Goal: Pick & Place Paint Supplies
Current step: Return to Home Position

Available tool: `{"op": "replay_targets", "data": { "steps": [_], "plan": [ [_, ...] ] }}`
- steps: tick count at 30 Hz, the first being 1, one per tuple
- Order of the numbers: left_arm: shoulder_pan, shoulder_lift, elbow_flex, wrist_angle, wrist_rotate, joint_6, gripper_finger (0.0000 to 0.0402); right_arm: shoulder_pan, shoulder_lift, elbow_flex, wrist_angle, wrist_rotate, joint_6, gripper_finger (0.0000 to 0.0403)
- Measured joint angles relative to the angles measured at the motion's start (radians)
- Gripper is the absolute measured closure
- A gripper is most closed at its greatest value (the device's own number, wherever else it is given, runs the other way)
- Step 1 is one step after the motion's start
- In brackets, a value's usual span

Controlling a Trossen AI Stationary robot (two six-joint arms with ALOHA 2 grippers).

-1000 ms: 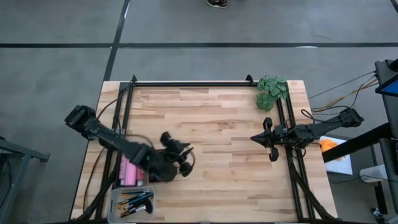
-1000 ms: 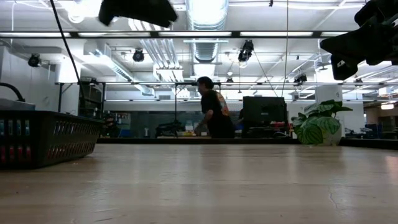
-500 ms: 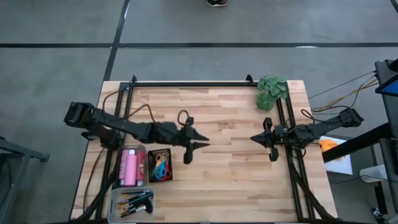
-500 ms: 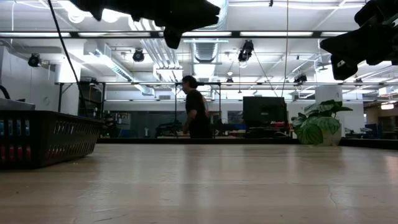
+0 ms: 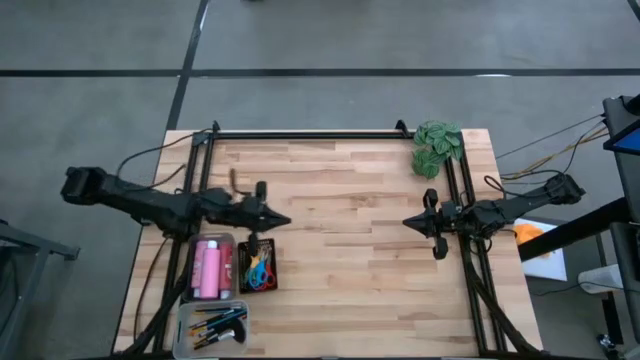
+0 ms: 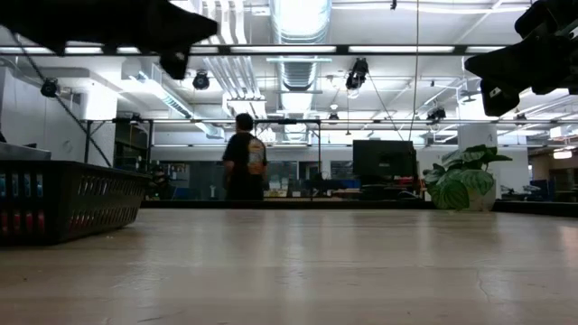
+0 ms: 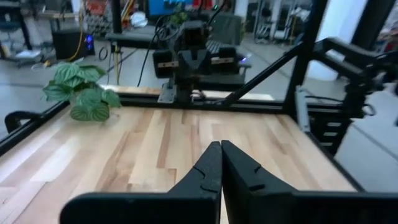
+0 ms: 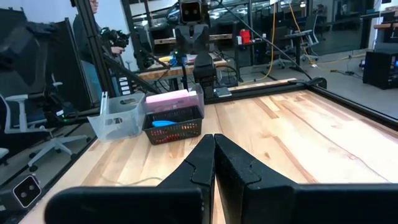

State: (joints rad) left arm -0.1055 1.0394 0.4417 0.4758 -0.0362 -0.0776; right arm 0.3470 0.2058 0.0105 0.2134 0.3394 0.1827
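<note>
Black bin (image 5: 258, 266): lower left of the high view, on the table. It holds the small scissors (image 5: 260, 270), a tangle of coloured handles with blue and red among them.
Clear bin (image 5: 212, 238): touching the black bin's left side. Pink paint bottles (image 5: 207, 272) lie in it side by side.
Clear tray (image 5: 183, 318): bottom left corner of the table, just below the two bins. It holds thin brushes (image 5: 220, 322) with dark and blue handles.
Table (image 5: 350, 290): pale wooden planks with a black frame along the edges. No supplies lie loose on the wood.
Green leafy clump (image 5: 438, 146): upper right corner of the table.
Left gripper (image 5: 285, 221): left of centre, above bare wood just above the black bin in the picture. The left wrist view shows its fingers (image 7: 210, 163) pressed together with nothing between them.
Right gripper (image 5: 408, 221): right of centre, pointing at the left one. Its fingers (image 8: 204, 155) are pressed together and empty.
Room: in the low view a person (image 6: 242, 168) stands beyond the table, back turned, left of centre. A potted plant (image 6: 462, 183) and a dark monitor (image 6: 384, 162) are at the right, under strip lights.
Change: a second ago the left gripper was over the black bin, and half a second ago it reached towards the table's middle. It now sits further left. The right arm has not moved. The person has walked leftward.
</note>
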Motion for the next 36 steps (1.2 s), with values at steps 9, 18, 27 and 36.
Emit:
{"op": "replay_targets", "data": {
  "steps": [9, 18, 27, 36],
  "plan": [
    [-0.022, -0.364, -0.219, 0.0, 0.003, 0.0, 0.0401, 0.0, 0.0, 0.0, 0.0, 0.0, 0.0, 0.0394],
    [-0.025, -0.621, -0.358, -0.004, 0.061, -0.001, 0.0401, 0.0, 0.0, 0.0, 0.0, 0.0, 0.0, 0.0394],
    [-0.025, -0.809, -0.438, -0.067, 0.097, -0.001, 0.0401, 0.0, 0.0, 0.0, 0.0, 0.0, 0.0, 0.0394],
    [-0.025, -0.924, -0.438, -0.306, 0.097, -0.001, 0.0401, 0.0, 0.0, 0.0, 0.0, 0.0, 0.0, 0.0394]
  ]
}}
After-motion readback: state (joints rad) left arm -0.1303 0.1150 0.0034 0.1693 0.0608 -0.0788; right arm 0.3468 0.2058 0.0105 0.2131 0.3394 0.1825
